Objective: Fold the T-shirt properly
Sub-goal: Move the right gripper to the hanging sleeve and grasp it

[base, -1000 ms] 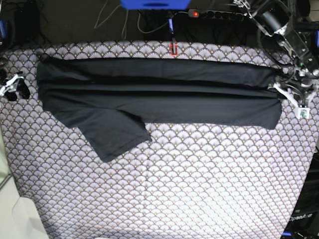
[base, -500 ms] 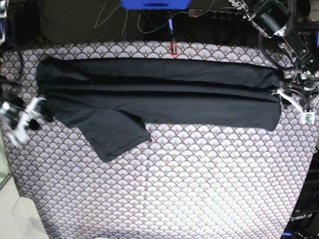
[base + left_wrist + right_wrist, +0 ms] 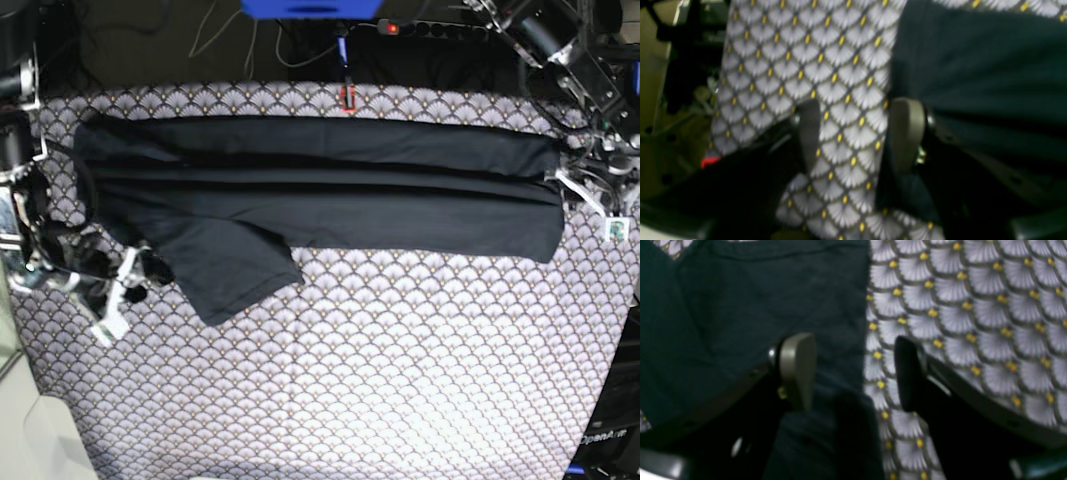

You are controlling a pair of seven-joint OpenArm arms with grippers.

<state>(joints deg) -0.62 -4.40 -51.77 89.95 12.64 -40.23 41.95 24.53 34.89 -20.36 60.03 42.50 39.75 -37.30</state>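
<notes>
Right end effector (image 3: 128,283) has swung in beside the sleeve (image 3: 235,270), jaws apart, empty; sleeve fold next. Left end effector (image 3: 857,133) is also spread, empty.

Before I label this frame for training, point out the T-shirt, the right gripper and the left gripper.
T-shirt (image 3: 320,190): base view, middle of the folded body.
Right gripper (image 3: 855,371): right wrist view, midway between its open fingertips, over the shirt's edge.
Left gripper (image 3: 857,133): left wrist view, midway between its open fingertips, over the tablecloth.
</notes>
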